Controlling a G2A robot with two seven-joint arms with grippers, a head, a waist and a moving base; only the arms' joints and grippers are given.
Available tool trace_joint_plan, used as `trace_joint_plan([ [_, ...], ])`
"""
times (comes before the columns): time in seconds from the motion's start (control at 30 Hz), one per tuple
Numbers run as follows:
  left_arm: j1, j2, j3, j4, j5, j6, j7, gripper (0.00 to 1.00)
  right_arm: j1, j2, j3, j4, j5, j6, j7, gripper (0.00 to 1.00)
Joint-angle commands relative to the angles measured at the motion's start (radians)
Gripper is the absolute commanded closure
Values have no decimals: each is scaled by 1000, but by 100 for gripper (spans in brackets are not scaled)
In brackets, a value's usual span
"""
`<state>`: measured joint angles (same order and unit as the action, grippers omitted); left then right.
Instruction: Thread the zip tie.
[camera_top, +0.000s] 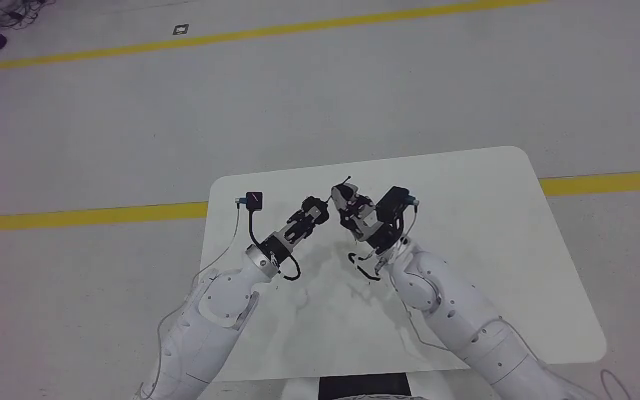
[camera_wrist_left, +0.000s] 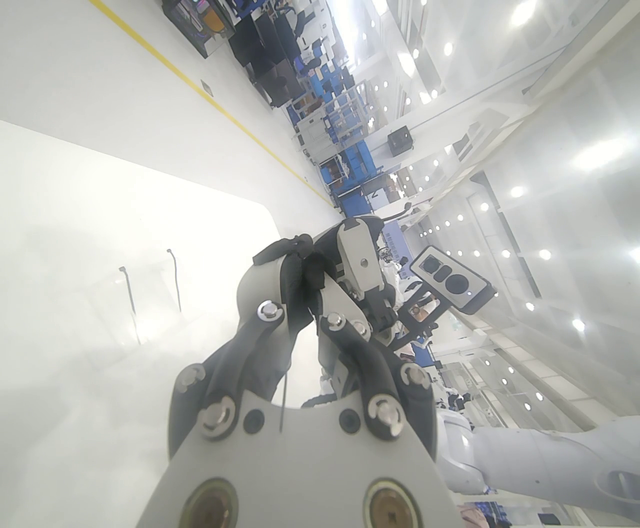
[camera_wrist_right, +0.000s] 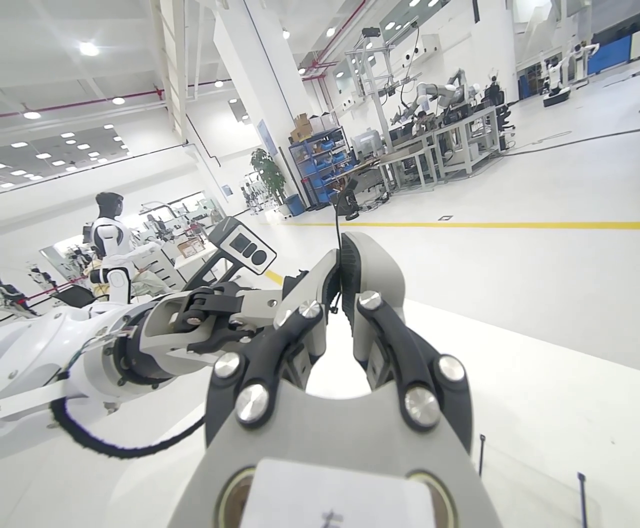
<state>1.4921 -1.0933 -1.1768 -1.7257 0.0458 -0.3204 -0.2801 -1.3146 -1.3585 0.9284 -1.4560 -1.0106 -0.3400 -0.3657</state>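
Observation:
Above the middle of the white table my two grippers meet tip to tip. My right gripper is shut on a thin black zip tie, whose strap sticks out past the fingertips to a small head. My left gripper is shut on a thin black strap that trails back between its fingers toward the wrist. In the top view the left gripper and right gripper nearly touch, with the zip tie's end poking out beyond them. Whether both hold one tie cannot be told.
Two spare black zip ties lie flat on the table under the arms, also seen as spare ties. The small black device with a cable near the table's far left corner is my left wrist camera, mounted on the arm.

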Motion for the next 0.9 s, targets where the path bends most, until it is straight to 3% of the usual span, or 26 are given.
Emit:
trace_joint_plan([
  [0.0,0,0,0,0,0,0,0,100,3,-1,-3,2,1,0,0,100],
  [0.87,0,0,0,0,0,0,0,100,6,-3,-6,22,67,0,8,100],
])
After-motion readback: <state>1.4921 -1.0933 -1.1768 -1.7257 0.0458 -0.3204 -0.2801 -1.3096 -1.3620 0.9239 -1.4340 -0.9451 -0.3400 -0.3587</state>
